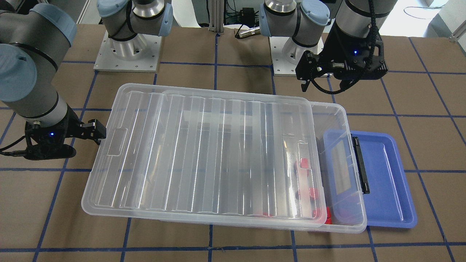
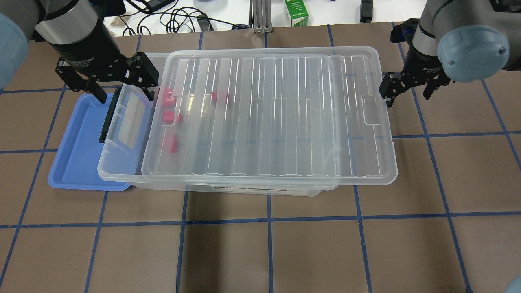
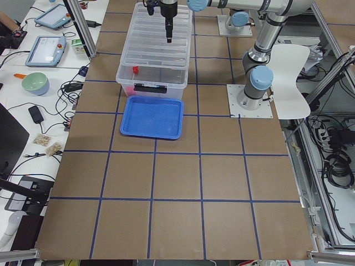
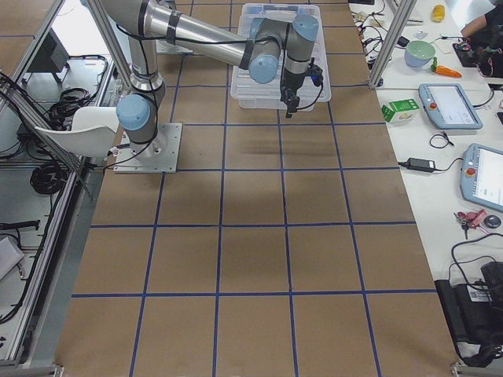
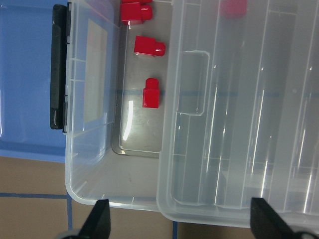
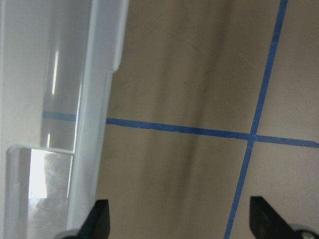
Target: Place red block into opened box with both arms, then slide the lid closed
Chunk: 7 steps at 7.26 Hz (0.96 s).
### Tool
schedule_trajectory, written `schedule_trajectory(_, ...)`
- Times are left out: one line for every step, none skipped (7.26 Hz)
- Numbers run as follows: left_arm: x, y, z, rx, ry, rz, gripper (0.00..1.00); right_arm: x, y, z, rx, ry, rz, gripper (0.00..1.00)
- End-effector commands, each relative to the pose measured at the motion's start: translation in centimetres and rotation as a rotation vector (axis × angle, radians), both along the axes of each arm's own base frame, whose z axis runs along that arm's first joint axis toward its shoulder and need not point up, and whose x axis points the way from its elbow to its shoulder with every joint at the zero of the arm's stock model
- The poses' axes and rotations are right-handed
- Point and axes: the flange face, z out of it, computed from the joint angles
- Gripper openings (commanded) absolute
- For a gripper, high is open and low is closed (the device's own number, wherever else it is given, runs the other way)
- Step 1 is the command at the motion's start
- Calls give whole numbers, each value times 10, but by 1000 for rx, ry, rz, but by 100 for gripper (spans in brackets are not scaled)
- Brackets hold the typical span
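Seemingly closing step in hand: red block (image 5: 151, 93), one of several, lies on box (image 2: 106, 165) floor beneath left hand (image 2: 122, 87), at uncovered end. Lid (image 2: 268, 114) covers most of box and overhangs end nearest right hand (image 2: 406, 93). Next move calls for push on lid's overhanging short edge, sliding it toward left hand until flush. Left hand hovers above open end, pointing down, fingers wide apart, empty. Right hand low over counter (image 2: 268, 252), just beside lid edge, fingers apart, empty; contact with rim unclear.
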Motion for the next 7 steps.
schedule_trajectory(-1,1,0,0,1,-2,100,22,-2,0,-13,0,38,100)
schedule_trajectory(-1,2,1,-3,-1,-2,100,32,0,1,-16,0,56,100)
schedule_trajectory(-1,3,2,-4,-2,-2,100,41,1,-1,-13,0,72,100)
schedule_trajectory(-1,3,1,-3,-1,-2,100,50,1,-4,-11,-9,83,100)
schedule_trajectory(-1,4,1,-3,-1,-2,100,58,1,-3,-16,-9,97,100)
schedule_trajectory(-1,4,1,-3,1,-2,100,64,0,-4,-28,-10,105,100)
schedule_trajectory(-1,4,2,-4,-1,-2,100,66,1,-5,-27,-16,108,100)
